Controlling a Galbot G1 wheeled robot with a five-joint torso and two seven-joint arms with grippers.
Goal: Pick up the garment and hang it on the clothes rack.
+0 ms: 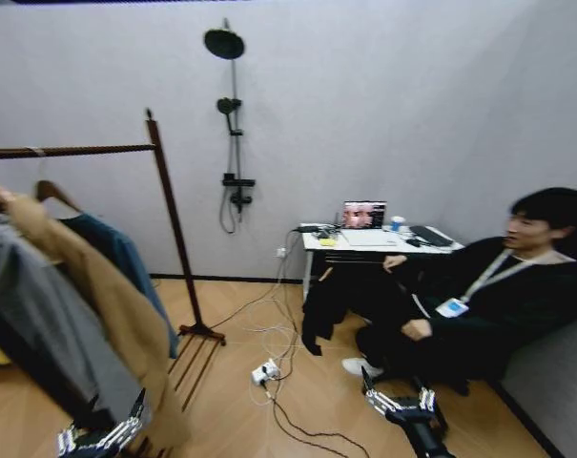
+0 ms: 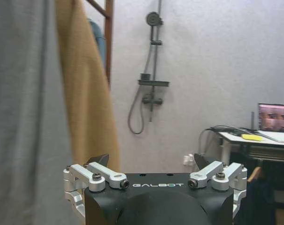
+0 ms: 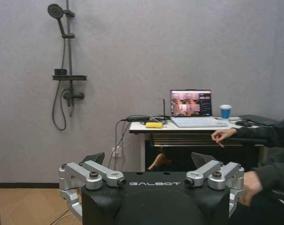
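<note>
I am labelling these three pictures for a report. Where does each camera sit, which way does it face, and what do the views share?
Head: high, facing forward and down at the rack with the garment; left gripper and right gripper low, both open.
Left wrist: behind the left gripper, facing the hanging clothes and wall.
Right wrist: behind the right gripper, facing the desk.
Shared: the shower and laptop appear in all three.

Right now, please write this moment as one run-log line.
dark teal long-sleeved garment: hanging on reddish-brown wooden clothes rack | left end effector: open, empty, low by coats | right end effector: open, empty
</note>
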